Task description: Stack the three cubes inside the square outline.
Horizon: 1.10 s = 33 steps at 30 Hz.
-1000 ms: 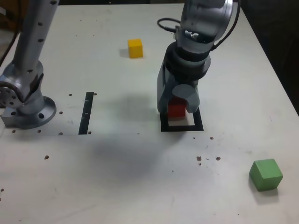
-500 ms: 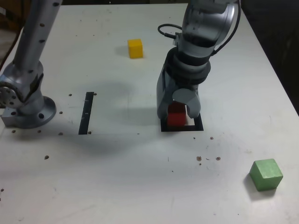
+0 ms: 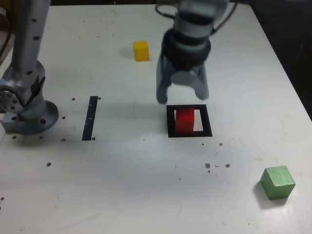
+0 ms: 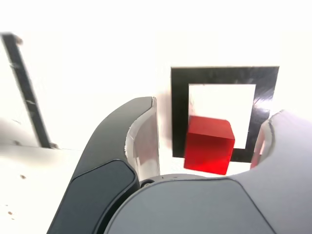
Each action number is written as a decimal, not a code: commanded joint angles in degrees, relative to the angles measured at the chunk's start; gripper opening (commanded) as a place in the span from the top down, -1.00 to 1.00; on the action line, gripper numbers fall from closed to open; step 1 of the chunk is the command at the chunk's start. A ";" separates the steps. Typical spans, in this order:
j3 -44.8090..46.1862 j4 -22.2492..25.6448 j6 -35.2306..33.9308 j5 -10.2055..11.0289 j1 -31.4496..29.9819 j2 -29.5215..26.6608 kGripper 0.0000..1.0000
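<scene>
Exterior view: my gripper (image 3: pixel 182 95) gapes wide and empty near the red cube (image 3: pixel 185 121), inside the square (image 3: pixel 206 120) but off-centre; stacking by the outline's middle could topple cubes.

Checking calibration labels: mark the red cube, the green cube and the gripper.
Red cube (image 3: pixel 185 122): exterior view, on its face toward the camera.
Green cube (image 3: pixel 277 175): exterior view, on its upper face.
Gripper (image 3: pixel 182 96): exterior view, midway between the open fingertips.
</scene>
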 commanded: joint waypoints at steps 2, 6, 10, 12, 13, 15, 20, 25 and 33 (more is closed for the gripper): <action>1.48 1.21 4.16 0.81 4.47 -4.42 -0.99; 5.05 1.38 10.45 1.78 13.22 -7.83 -0.99; 6.10 0.93 15.46 3.53 21.15 -8.74 -0.99; 6.10 0.43 17.91 3.96 24.97 -8.79 -0.99; 6.07 0.12 19.16 4.01 26.89 -8.78 -0.99; 5.89 -0.50 21.49 4.20 30.63 -8.71 -0.99; 4.53 -1.74 26.17 5.09 38.85 -7.58 -0.99; 3.75 -3.37 30.36 5.44 45.63 -4.03 -0.99; 6.53 -7.20 32.71 6.45 47.91 -1.08 -0.97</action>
